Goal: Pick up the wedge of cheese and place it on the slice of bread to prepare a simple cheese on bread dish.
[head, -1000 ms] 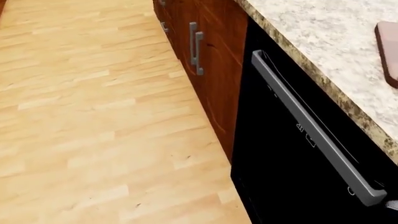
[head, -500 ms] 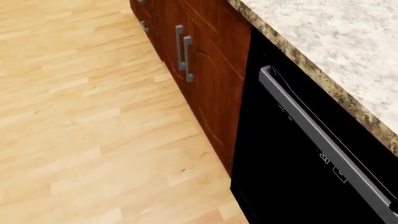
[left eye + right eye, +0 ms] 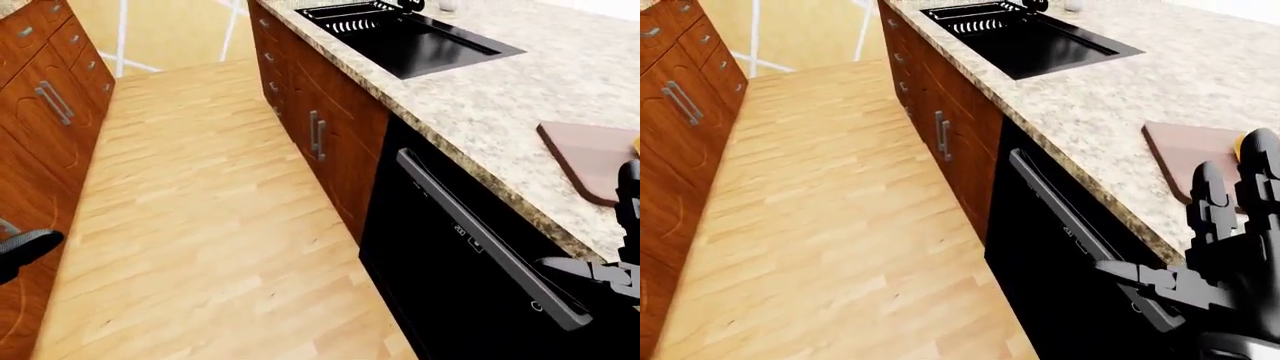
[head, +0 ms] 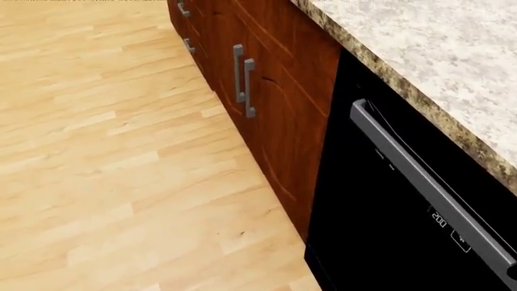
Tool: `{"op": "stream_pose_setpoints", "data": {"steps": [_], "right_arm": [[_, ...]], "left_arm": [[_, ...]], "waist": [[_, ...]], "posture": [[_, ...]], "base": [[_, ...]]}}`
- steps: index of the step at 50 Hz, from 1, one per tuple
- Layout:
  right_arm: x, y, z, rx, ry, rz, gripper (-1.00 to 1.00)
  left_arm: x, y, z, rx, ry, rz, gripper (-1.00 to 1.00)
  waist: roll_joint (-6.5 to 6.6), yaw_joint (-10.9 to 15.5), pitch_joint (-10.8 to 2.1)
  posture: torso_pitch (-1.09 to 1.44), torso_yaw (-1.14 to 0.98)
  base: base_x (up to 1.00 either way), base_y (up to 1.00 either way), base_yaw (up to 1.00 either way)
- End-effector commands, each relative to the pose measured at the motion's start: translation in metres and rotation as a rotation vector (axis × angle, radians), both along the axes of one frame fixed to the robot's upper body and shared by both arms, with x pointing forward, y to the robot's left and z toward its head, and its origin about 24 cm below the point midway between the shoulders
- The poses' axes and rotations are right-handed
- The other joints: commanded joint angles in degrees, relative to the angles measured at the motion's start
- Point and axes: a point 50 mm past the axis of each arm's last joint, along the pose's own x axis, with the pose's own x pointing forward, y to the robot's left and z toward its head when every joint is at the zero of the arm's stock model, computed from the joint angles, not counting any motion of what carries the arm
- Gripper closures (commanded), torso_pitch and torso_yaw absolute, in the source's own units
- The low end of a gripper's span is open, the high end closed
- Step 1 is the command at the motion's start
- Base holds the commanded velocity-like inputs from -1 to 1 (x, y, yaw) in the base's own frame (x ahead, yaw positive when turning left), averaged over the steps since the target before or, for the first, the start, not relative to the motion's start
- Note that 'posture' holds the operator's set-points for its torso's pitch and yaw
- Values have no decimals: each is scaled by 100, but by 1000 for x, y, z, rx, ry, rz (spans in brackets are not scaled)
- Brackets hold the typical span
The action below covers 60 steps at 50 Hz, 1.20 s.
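Note:
A brown cutting board (image 3: 1185, 150) lies on the speckled stone counter (image 3: 1110, 90) at the right of the right-eye view. A small yellow-orange bit (image 3: 1240, 145) shows at the board's right edge, behind a fingertip; I cannot tell whether it is cheese or bread. My right hand (image 3: 1215, 225) hovers open at the lower right, near the counter's edge, with its dark fingers (image 3: 1206, 196) spread upward and nothing in them. Only a dark rounded part of my left hand (image 3: 22, 247) shows at the lower left of the left-eye view.
A black sink (image 3: 405, 37) is set in the counter at the top. Below the counter's edge stands a black dishwasher (image 4: 380, 224) with a long grey handle (image 4: 420, 185). Red-brown cabinets (image 4: 266, 91) line it; more cabinets (image 3: 45, 112) stand at the left. Light wood floor (image 3: 200, 210) runs between.
The head camera has moved: the cutting board's edge has left its right side, and the dishwasher handle has shifted down and to the right.

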Motion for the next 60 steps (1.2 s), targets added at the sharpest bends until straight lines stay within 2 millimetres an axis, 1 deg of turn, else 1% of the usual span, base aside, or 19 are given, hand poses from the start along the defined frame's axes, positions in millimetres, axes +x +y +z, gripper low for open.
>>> {"op": "stream_pose_setpoints", "data": {"steps": [1, 8, 13, 18, 25, 27, 28, 29, 31, 35, 39, 41, 42, 43, 51, 53, 55, 56, 60], "right_arm": [[-3, 3, 9, -38, -54, 1, -100], [-3, 3, 9, -37, -54, 3, -100], [-3, 3, 9, -35, -51, 3, -100], [-3, 3, 9, -36, -51, 3, -100], [-3, 3, 10, -38, -51, 1, -100], [-3, 3, 9, -39, -51, 0, -100], [-3, 3, 9, -39, -51, 0, -100], [-3, 3, 9, -39, -51, 0, -100], [-3, 3, 9, -40, -50, -1, -100], [-3, 3, 9, -41, -50, -3, -100], [-3, 3, 9, -40, -50, -2, -100], [-3, 3, 9, -40, -50, -2, -100], [-3, 3, 9, -41, -50, -3, -100], [-3, 3, 9, -41, -50, -5, -100], [-3, 3, 9, -44, -49, -13, -100], [-2, -1, 8, -53, -28, -59, -100], [-2, 0, 8, -41, -36, -39, -100], [-2, 1, 8, -34, -36, -31, -100], [-1, 1, 7, -3, -46, -6, -100]], "left_arm": [[-3, -3, 12, 52, -55, 0, -100], [-3, -3, 12, 51, -55, -1, -100], [-4, -3, 13, 52, -57, -1, -100], [-4, -3, 13, 51, -58, 0, -100], [-3, -2, 13, 52, -58, 1, -100], [-3, -2, 13, 52, -58, 1, -100], [-3, -2, 13, 51, -58, 1, -100], [-3, -2, 13, 51, -57, 1, -100], [-4, -2, 13, 51, -58, 1, -100], [-3, -2, 12, 50, -57, 1, -100], [-3, -2, 12, 50, -58, 2, -100], [-2, -2, 11, 49, -56, 2, -100], [-2, -2, 11, 49, -56, 2, -100], [-3, -2, 11, 49, -58, 1, -100], [-2, -2, 11, 49, -56, 1, -100], [-2, -2, 11, 49, -55, 0, -100], [-2, -2, 11, 50, -54, 0, -100], [-2, -2, 11, 49, -54, 0, -100], [-2, -2, 11, 48, -54, 0, -100]], "waist": [[29, -2, -58], [47, 71, -74], [-148, 106, -58], [-187, -35, -48], [139, 14, 75], [363, 51, 17], [605, 113, -82], [353, 155, 22], [415, 75, -27], [204, 80, -88], [-116, 108, -89], [-426, 80, -172], [-440, 54, -228], [-355, 10, -112], [77, 9, 15], [239, 73, 42], [467, 31, -76], [261, 92, 27], [63, 56, -41]], "posture": [[0, 0], [0, 0], [0, 0], [0, 0], [0, 0], [0, 0], [0, 0], [0, 0], [0, 0], [0, 0], [0, 0], [0, 0], [0, 0], [0, 0], [0, 0], [0, 0], [0, 0], [0, 0], [0, 0]], "base": [[0, 0, 0], [0, 0, -4], [0, 0, -25], [0, 0, -59], [0, 0, -67], [0, 0, -67], [0, 0, -66], [0, 0, -66], [0, 0, -67], [0, 0, -67], [0, 0, -66], [0, 0, -66], [0, 0, -66], [0, 0, -66], [0, 0, -66], [0, 0, -25], [0, 0, 0], [0, 0, 0], [0, 0, 0]]}}
